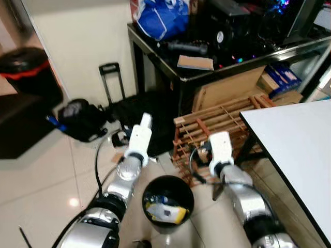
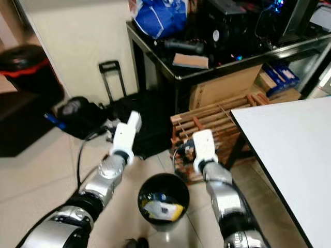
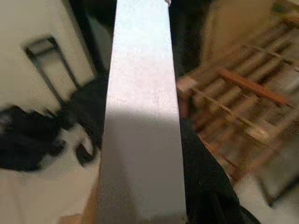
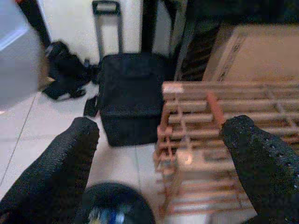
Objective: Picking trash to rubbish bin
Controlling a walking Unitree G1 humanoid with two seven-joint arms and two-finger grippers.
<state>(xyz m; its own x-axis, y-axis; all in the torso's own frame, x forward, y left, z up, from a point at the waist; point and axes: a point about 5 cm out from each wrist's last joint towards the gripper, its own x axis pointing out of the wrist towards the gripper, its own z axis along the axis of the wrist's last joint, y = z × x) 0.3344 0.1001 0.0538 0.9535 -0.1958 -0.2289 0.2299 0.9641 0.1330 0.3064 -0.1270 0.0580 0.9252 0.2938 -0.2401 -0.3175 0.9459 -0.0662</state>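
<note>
While we stand on pale glossy floor tiles, we face a cluttered corner of the room: a dark bench loaded with black equipment, a blue bag and a flat brown box, with cardboard leaning under it. A slatted wooden rack sits on the floor beside a white bench at our right. Against the cream wall lie a black bag with a trolley handle and a smaller black backpack.

The rubbish bin, round and black, stands on the tiles directly below and between our two arms; yellow and white trash already lies inside it. Our right gripper hangs beyond the bin and to its right, near the wooden rack, its two black fingers spread wide with nothing between them. Our left gripper reaches forward beyond the bin toward the black bag; we cannot tell whether its fingers are apart or together.
</note>
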